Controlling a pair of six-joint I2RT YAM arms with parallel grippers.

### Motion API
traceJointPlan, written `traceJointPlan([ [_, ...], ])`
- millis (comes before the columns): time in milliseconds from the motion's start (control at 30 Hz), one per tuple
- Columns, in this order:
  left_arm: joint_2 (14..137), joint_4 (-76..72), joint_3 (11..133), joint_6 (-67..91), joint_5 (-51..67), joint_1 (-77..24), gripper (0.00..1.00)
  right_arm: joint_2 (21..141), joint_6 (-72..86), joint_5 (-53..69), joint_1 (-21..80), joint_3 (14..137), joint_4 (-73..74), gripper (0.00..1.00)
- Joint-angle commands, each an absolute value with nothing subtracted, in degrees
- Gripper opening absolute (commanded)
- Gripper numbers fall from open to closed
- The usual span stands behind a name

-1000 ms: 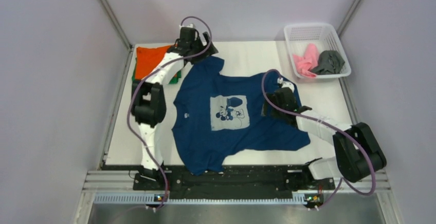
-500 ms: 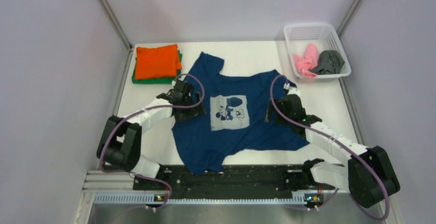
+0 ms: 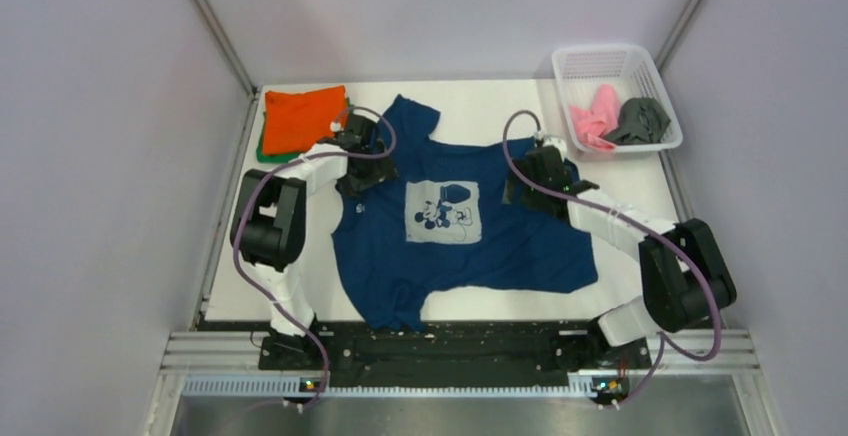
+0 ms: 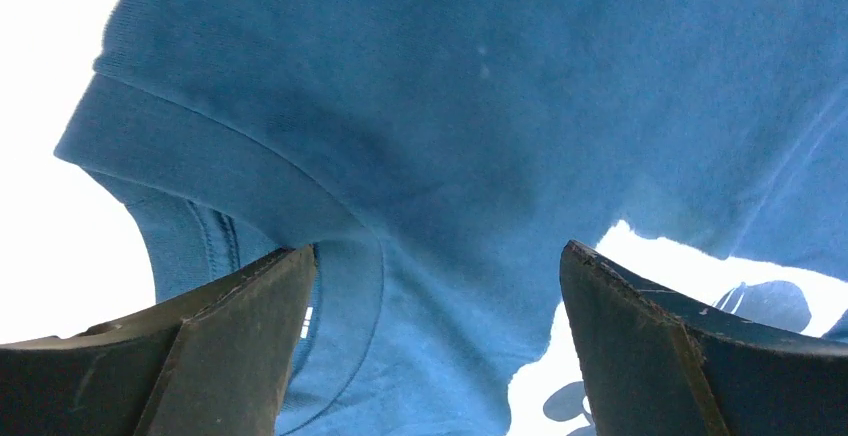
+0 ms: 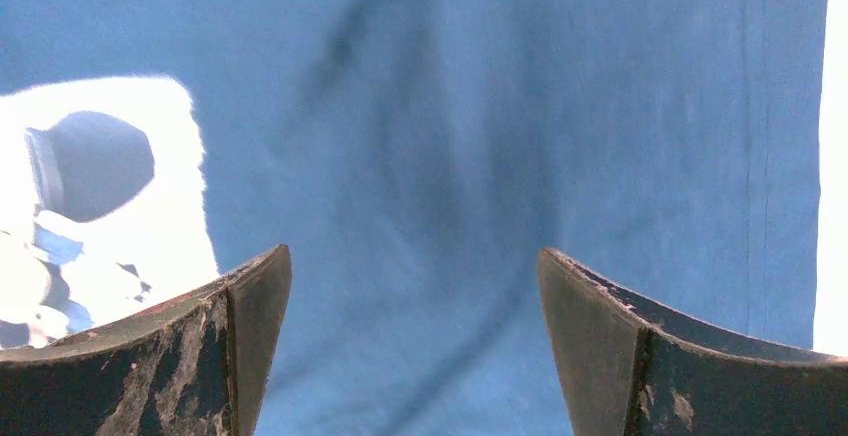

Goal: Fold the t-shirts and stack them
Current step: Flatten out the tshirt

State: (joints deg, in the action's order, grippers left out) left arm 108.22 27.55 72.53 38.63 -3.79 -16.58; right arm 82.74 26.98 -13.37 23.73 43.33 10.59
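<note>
The navy blue t-shirt (image 3: 470, 246) lies spread flat on the white table, its pale mouse print (image 3: 441, 211) facing up. My left gripper (image 3: 366, 166) is open just above the shirt by its collar; the left wrist view shows the gripper (image 4: 435, 249) over navy cloth (image 4: 450, 106), holding nothing. My right gripper (image 3: 528, 182) is open over the shirt's hem end; the right wrist view shows the gripper (image 5: 412, 252) above flat navy cloth (image 5: 480, 106), with the print (image 5: 120, 176) to its left. A folded orange t-shirt (image 3: 303, 118) lies on a folded green one (image 3: 262, 150) at the back left.
A white mesh basket (image 3: 645, 64) stands at the back right and holds a crumpled pink t-shirt (image 3: 596, 118) and a dark grey one (image 3: 638, 121). Grey walls close in both sides. The black arm rail (image 3: 450, 351) runs along the near edge, under the shirt's near sleeve.
My left gripper came from the far left corner onto the shirt's left side and now sits by the collar. My right gripper moved slightly farther back. The shirt shifted a little.
</note>
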Motion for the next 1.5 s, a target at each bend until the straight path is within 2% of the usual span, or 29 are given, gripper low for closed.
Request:
traceJointPlan([
  [0, 113.6, 27.4, 71.9, 37.6, -1.4, -11.6, 0.98, 86.3, 22.5, -14.3, 23.4, 55.7, 8.4, 0.92],
  [133, 116.4, 29.0, 76.0, 36.6, 2.7, -11.0, 0.99, 94.0, 20.4, -14.2, 23.4, 64.9, 9.1, 0.93],
  [367, 117.3, 30.9, 78.4, 35.5, 1.7, -10.0, 0.99, 108.4, 18.4, -13.4, 22.9, 78.6, 14.3, 0.93],
  [600, 115.2, 29.9, 75.7, 35.7, 2.6, -9.7, 0.99, 115.7, 18.5, -11.5, 17.6, 82.5, 16.3, 0.93],
  [800, 113.8, 26.8, 72.5, 35.3, 5.3, -8.7, 0.98, 121.2, 17.2, -14.6, 12.4, 88.2, 17.9, 0.93],
  [1100, 113.1, 27.0, 72.2, 35.9, 5.8, -8.2, 0.99, 121.4, 10.7, -24.7, 11.8, 93.6, 15.4, 0.94],
  [1333, 109.3, 30.4, 76.0, 33.9, 6.5, -9.0, 0.99, 115.8, 10.2, -15.2, 11.8, 92.4, 13.8, 0.94],
  [1467, 104.6, 34.0, 78.2, 33.8, 5.7, -11.0, 0.99, 109.5, 12.6, -4.4, 12.2, 88.5, 14.2, 0.94],
])
